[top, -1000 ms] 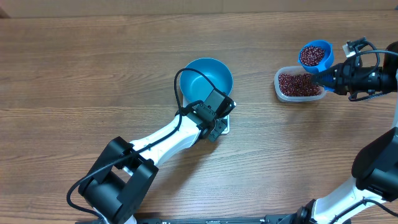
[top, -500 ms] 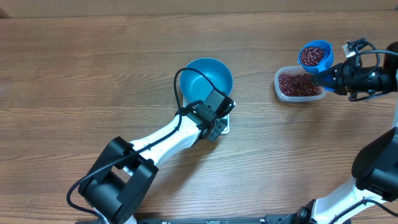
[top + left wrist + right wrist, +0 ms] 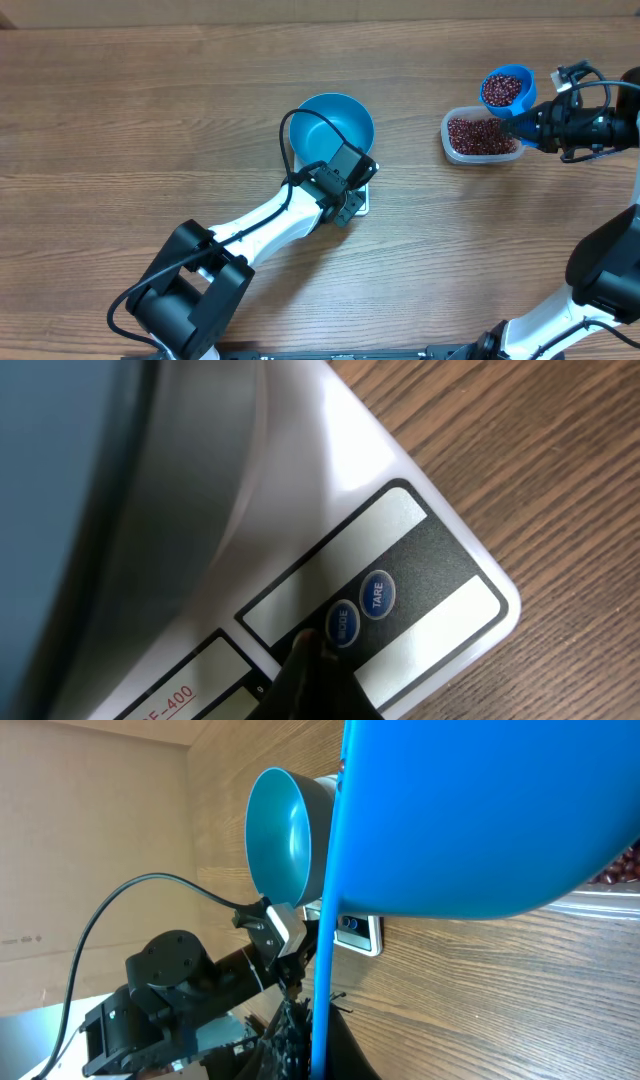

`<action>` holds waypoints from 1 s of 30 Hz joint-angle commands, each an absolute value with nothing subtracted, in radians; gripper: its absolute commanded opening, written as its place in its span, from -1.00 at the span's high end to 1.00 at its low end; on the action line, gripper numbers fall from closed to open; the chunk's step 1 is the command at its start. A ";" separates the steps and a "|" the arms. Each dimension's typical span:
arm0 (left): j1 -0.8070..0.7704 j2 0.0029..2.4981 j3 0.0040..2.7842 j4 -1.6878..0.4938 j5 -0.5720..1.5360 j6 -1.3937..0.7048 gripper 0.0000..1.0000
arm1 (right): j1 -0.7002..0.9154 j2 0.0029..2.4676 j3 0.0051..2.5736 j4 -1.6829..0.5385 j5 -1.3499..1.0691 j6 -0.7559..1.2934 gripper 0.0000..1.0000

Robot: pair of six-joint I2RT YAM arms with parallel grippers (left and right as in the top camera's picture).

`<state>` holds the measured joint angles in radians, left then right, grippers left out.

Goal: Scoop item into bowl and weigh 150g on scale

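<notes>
Two claws, two jobs. The left claw (image 3: 308, 660), pinched shut and empty, has its tip at the round button beside TARE on the scale (image 3: 420, 550), and the bowl (image 3: 335, 125) stands on the scale just ahead of it. The right claw (image 3: 532, 125) is clamped on the handle of the scoop (image 3: 507, 90), which is heaped with beans (image 3: 503, 91) just beyond the tub (image 3: 480, 136). The bowl lies well off to this claw's left, so the carry probably falls to the right arm.

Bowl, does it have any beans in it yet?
Empty. The bowl shows only plain blue inside; the beans sit in the scoop and tub.
</notes>
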<state>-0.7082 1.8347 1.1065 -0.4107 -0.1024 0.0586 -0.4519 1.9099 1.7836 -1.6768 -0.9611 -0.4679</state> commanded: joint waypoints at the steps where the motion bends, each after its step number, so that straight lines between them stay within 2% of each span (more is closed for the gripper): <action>1: -0.687 1.844 1.108 -0.406 -0.114 0.054 0.92 | -0.455 1.874 1.789 -1.674 -0.980 -0.480 0.93; 30: -0.668 1.844 1.108 -0.411 -0.007 0.045 0.92 | -0.455 1.874 1.789 -1.671 -0.980 -0.479 0.93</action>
<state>-0.6674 1.8347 1.1065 -0.4110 -0.0261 0.0551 -0.4519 1.9099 1.7836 -1.6756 -0.9611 -0.4675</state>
